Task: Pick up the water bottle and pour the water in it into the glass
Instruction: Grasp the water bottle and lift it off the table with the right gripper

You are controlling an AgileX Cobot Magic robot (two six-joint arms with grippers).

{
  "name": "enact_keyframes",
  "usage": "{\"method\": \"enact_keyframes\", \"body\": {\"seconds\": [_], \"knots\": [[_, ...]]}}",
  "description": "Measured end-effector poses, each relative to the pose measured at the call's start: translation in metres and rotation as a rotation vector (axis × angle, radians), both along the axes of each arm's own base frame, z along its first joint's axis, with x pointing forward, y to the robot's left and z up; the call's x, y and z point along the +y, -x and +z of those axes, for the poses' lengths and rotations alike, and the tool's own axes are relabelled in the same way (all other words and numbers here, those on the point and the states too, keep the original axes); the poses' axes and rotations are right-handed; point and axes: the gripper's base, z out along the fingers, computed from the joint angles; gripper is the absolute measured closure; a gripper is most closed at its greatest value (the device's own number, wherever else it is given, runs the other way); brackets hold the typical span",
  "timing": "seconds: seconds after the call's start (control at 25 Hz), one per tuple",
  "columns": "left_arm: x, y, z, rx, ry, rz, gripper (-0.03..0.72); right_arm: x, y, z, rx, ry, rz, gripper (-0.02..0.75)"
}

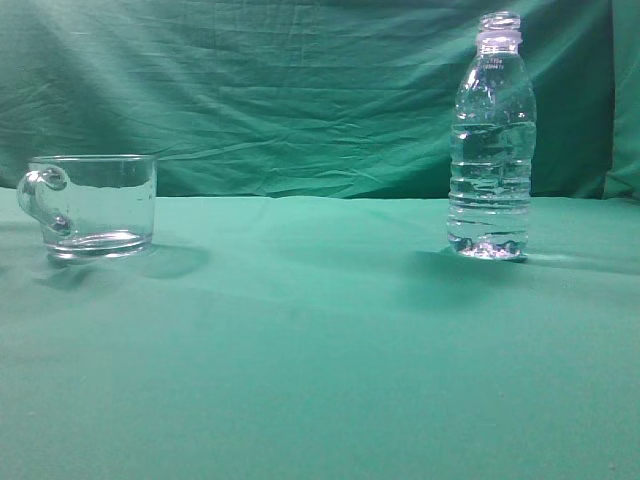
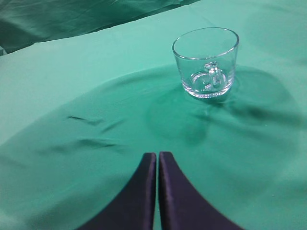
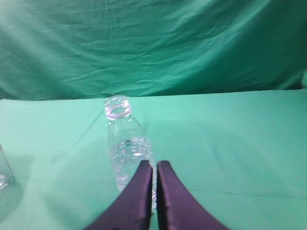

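Observation:
The clear ribbed water bottle (image 1: 490, 140) stands upright and capless on the green cloth at the right, with clear water (image 1: 489, 195) filling most of it. The glass (image 1: 92, 205), a short clear mug with a loop handle, stands empty at the left. Neither gripper shows in the exterior view. In the left wrist view my left gripper (image 2: 158, 155) is shut and empty, well short of the glass (image 2: 206, 60). In the right wrist view my right gripper (image 3: 154, 164) is shut and empty, well short of the bottle (image 3: 125, 148), which its fingers partly hide.
A green cloth (image 1: 320, 350) covers the table and a wrinkled green backdrop (image 1: 280, 90) hangs behind it. The cloth has small creases (image 2: 88, 132) left of the left gripper. The glass's edge shows at the far left of the right wrist view (image 3: 4, 175).

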Motion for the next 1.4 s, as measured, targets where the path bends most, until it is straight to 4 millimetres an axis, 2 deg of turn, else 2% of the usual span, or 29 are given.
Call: {"method": "enact_keyframes", "body": {"seconds": [0.16, 0.2, 0.24, 0.36, 0.52, 0.6, 0.72, 0.8, 1.2, 1.4], "knots": [[0.0, 0.0, 0.0, 0.0, 0.0, 0.0, 0.688, 0.009, -0.02, -0.008, -0.007, 0.001, 0.039, 0.738], [0.0, 0.0, 0.0, 0.0, 0.0, 0.0, 0.688, 0.011, -0.024, -0.009, -0.014, 0.002, 0.051, 0.689], [0.0, 0.0, 0.0, 0.0, 0.0, 0.0, 0.688, 0.014, -0.028, -0.012, -0.021, 0.007, 0.07, 0.689], [0.0, 0.0, 0.0, 0.0, 0.0, 0.0, 0.688, 0.023, -0.039, -0.023, -0.032, 0.039, 0.145, 0.479], [0.0, 0.0, 0.0, 0.0, 0.0, 0.0, 0.688, 0.034, -0.057, -0.038, -0.001, 0.064, 0.21, 0.155], [0.0, 0.0, 0.0, 0.0, 0.0, 0.0, 0.688, 0.038, -0.07, -0.042, 0.024, 0.068, 0.216, 0.087], [0.0, 0.0, 0.0, 0.0, 0.0, 0.0, 0.688, 0.043, -0.09, -0.046, 0.037, 0.07, 0.221, 0.094], [0.0, 0.0, 0.0, 0.0, 0.0, 0.0, 0.688, 0.047, -0.102, -0.049, 0.047, 0.071, 0.222, 0.069], [0.0, 0.0, 0.0, 0.0, 0.0, 0.0, 0.688, 0.064, -0.156, -0.083, 0.119, 0.09, 0.239, 0.069], [0.0, 0.0, 0.0, 0.0, 0.0, 0.0, 0.688, 0.069, -0.172, -0.095, 0.107, 0.082, 0.245, 0.069]]}}
